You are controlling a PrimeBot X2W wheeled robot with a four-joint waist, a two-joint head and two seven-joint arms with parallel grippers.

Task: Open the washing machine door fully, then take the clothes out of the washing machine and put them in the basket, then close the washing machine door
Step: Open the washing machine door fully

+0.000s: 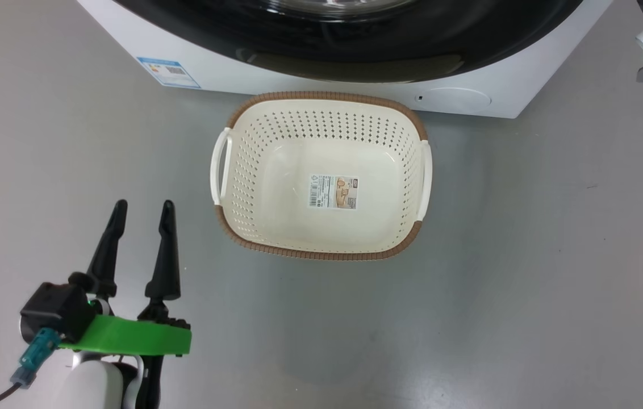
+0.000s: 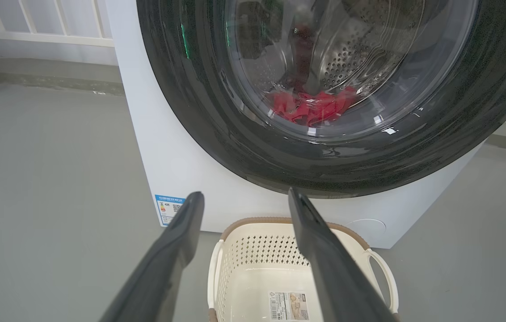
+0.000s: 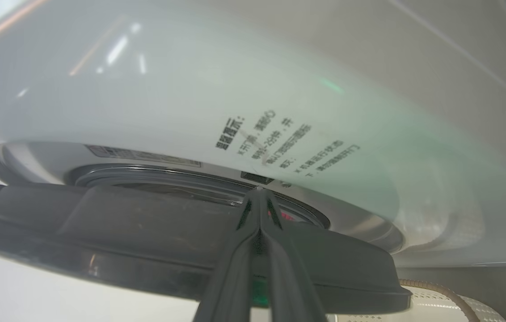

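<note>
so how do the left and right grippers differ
The left gripper has spread fingers; the right gripper has them pressed together. The left gripper hangs over floor beside the basket; the right gripper points at the rim of the washing machine door. Both hold nothing.

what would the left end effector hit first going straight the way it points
Likely the white front panel of the washing machine, just under the black rim of the washing machine door. The open left end effector points there, with the basket off to its right; depth is hard to judge.
</note>
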